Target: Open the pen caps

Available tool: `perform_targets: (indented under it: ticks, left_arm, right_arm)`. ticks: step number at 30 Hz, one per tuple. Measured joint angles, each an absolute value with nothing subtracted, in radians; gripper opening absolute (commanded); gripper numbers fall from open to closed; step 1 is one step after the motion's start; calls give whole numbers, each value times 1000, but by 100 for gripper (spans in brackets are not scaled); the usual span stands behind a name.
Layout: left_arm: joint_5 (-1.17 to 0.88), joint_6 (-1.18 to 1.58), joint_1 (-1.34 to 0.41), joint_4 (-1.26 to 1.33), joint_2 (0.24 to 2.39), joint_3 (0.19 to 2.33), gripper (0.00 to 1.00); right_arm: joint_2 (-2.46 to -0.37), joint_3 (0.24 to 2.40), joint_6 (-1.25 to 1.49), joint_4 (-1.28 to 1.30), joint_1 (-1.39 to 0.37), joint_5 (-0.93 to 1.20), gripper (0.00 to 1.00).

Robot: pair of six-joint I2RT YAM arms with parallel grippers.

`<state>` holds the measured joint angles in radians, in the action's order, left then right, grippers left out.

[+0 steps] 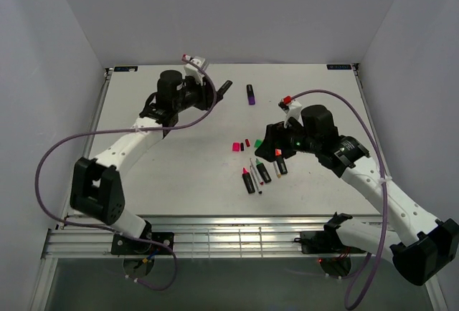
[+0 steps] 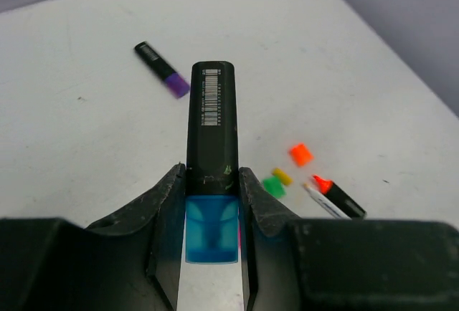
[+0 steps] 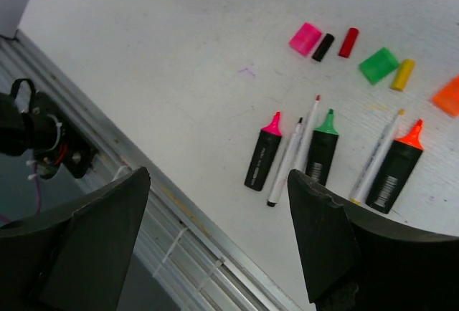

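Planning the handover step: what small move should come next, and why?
Probably bring the open right gripper across to the black marker body jutting from the left gripper, which clamps it with the blue cap on; the right hovers empty over already uncapped pens.

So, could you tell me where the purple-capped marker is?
In the top view the purple-capped marker lies alone at the far middle of the table, just right of the left hand.
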<state>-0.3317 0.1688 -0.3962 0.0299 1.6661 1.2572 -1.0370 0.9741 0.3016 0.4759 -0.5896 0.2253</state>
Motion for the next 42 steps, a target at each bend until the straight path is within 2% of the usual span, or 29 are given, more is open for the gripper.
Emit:
perform_targets:
  ticks: [7, 18, 27, 36, 42]
  left_arm:
    - [-572, 84, -411, -99, 1198, 1058, 0]
    - [-819, -84, -414, -343, 823, 815, 0]
    - [-936, -89, -415, -375, 759, 748, 0]
    - [-973, -89, -415, -384, 762, 746, 0]
    - [-974, -89, -415, -390, 766, 746, 0]
  right_arm:
    - [-1061, 988, 304, 476, -585, 558, 84]
    - [-1167, 986, 422, 383, -584, 1006, 81]
    - [-1310, 983, 563, 202, -585, 1180, 77]
    - [-1506, 1069, 645, 123, -619, 1217, 70]
    - [-1562, 1140, 722, 56, -642, 1261, 66]
